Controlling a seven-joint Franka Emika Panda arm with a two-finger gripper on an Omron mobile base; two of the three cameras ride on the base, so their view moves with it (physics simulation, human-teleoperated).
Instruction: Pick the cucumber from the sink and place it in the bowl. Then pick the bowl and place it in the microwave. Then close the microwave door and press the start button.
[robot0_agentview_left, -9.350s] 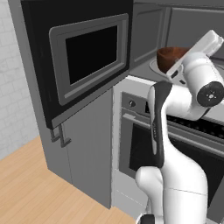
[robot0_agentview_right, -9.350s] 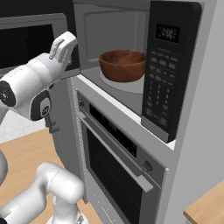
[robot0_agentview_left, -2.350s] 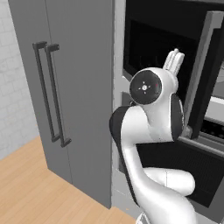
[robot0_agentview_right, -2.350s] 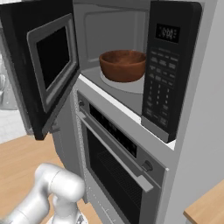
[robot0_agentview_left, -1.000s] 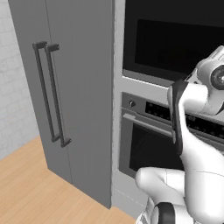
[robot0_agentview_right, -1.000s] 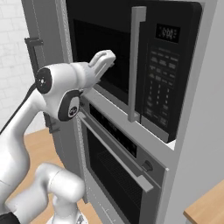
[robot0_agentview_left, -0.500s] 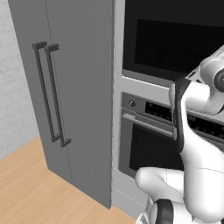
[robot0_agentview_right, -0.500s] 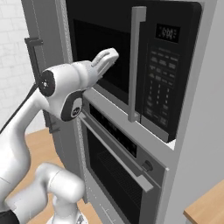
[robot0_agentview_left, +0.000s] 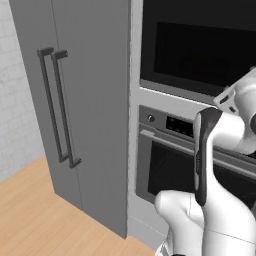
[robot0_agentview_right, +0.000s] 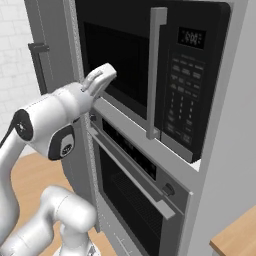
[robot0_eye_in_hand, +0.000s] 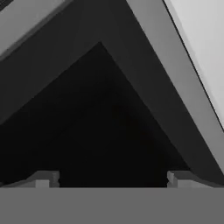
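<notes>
The microwave door is shut flush against the microwave, its black window dark, so nothing inside can be made out. From the right base view the tall pale bar handle runs down the door's right edge, and to its right the keypad strip sits under a small lit display; the left base view cuts these off and gives instead the door's left and lower frame above the oven. The right base view has the white arm reaching up from the lower left, its hand lying against the lower left corner of the door, just above the oven's control panel. The gripper looks straight at the door from very close: the hand view has the black window as a dark wedge bordered by the grey door frame, with a pale wall surface to the far right. The two grey finger tips stand far apart at the bottom of that view, jaws wide with nothing between them. The left base view adds what the other misses: the tall grey cabinet to the left of the oven with its pair of dark vertical handles, the wooden floor below, and the oven with its knob and bar handle partly behind the arm's white links.
</notes>
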